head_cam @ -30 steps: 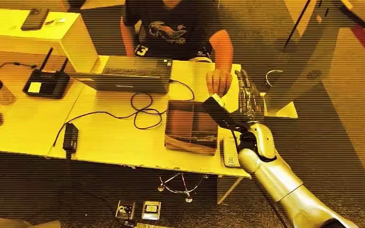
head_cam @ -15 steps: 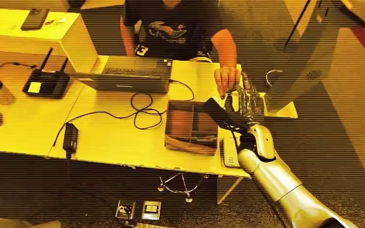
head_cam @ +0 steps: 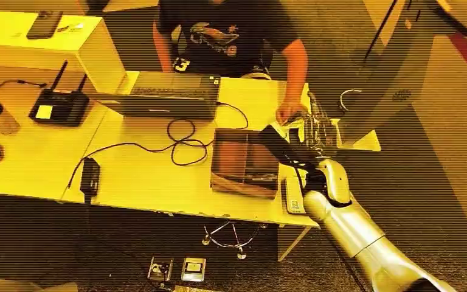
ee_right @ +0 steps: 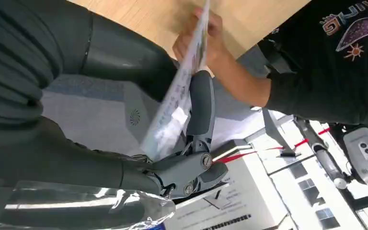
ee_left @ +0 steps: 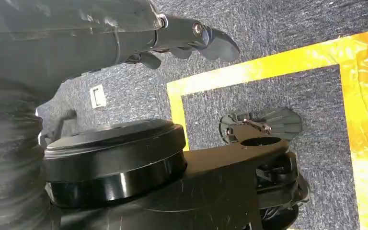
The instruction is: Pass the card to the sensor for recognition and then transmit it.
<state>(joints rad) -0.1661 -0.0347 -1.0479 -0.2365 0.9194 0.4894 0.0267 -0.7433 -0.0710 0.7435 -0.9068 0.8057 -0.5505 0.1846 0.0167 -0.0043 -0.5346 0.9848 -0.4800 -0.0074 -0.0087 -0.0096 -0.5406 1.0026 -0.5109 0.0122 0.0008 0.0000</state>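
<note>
The white card (ee_right: pixel 172 115) stands on edge between the thick grey thumb (ee_right: pixel 201 105) and the dark fingers of my right hand (ee_right: pixel 139 96), which pinches it. A person's hand (ee_right: pixel 196 38) grips the card's far end, and the card is blurred. In the head view my right hand (head_cam: pixel 283 146) reaches over the table's right end, its fingertips just short of the person's hand (head_cam: pixel 292 111). A white flat device (head_cam: pixel 295 194) lies on the table beside my right wrist. My left hand (ee_left: pixel 191 38) hangs over the floor, holding nothing, fingers loosely extended.
A brown box (head_cam: pixel 243 161) sits left of my right hand. A laptop (head_cam: pixel 164 94), a black cable (head_cam: pixel 182 140), a power adapter (head_cam: pixel 89 176) and a router (head_cam: pixel 61 106) lie further left. The person (head_cam: pixel 228 36) sits behind the table.
The person's hand has stayed near my fingertips, holding the card's end. My right arm has barely shifted.
</note>
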